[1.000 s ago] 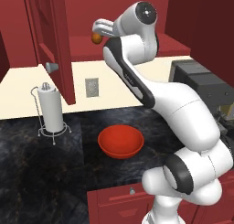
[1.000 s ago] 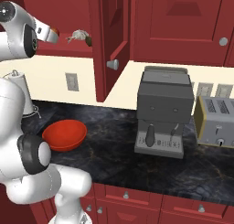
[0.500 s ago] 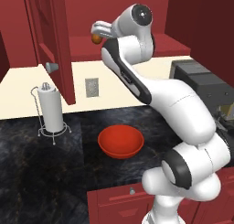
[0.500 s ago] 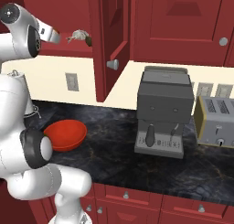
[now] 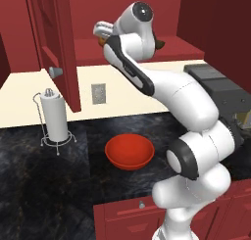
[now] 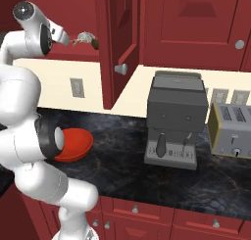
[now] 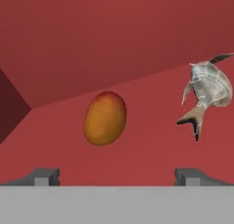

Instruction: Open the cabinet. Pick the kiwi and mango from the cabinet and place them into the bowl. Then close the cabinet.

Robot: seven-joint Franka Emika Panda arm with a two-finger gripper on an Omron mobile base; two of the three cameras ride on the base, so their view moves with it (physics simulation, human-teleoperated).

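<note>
Arm reaches up into the open cabinet [image 5: 54, 48]; claw [image 7: 116, 175] spread wide, empty — mango [image 7: 105, 118] lies ahead, oval, orange-yellow; bowl [image 5: 129, 152] sits on the counter [image 5: 39, 175].

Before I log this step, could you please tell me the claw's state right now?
Claw: open, holding nothing, facing the mango on the cabinet shelf.

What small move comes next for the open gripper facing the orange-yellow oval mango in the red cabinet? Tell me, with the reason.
Probably ease the gripper straight forward. Its jaws stand wide open, the orange-yellow oval mango lies ahead between them on the dark red cabinet shelf, not yet enclosed, and the silvery fish sits off to one side.
</note>
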